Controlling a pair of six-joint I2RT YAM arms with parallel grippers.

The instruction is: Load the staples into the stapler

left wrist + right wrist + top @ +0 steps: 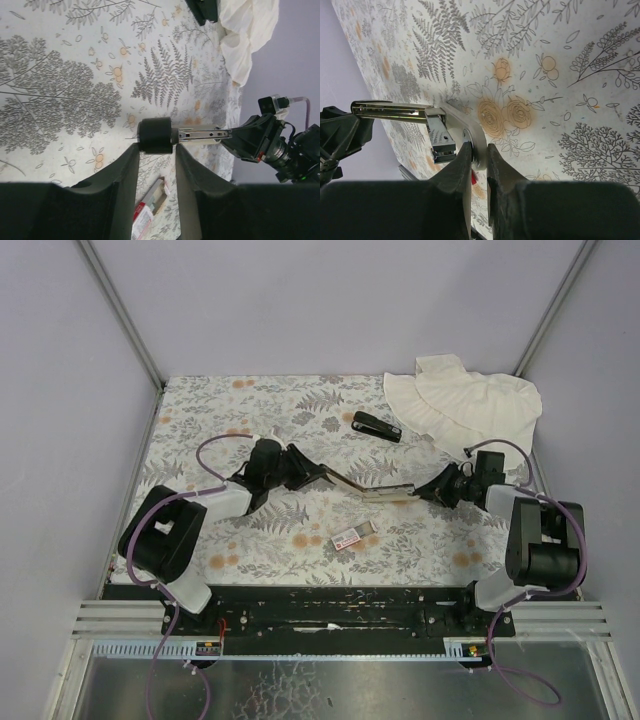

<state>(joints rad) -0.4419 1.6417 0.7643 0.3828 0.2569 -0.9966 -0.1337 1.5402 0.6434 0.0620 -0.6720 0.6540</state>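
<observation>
Stapler [378, 490] held open in the air, no staples loaded yet.
Left tool [156, 147] and right tool [479, 146] each clamp one end; staples box [352, 537] lies on tabletop [250, 400].

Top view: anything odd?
Small white cardboard staple box with red label lies askew, half slid open. Crumpled white cloth heaped in far-right corner. Silver metal stapler hangs splayed open between left gripper and right gripper.
</observation>
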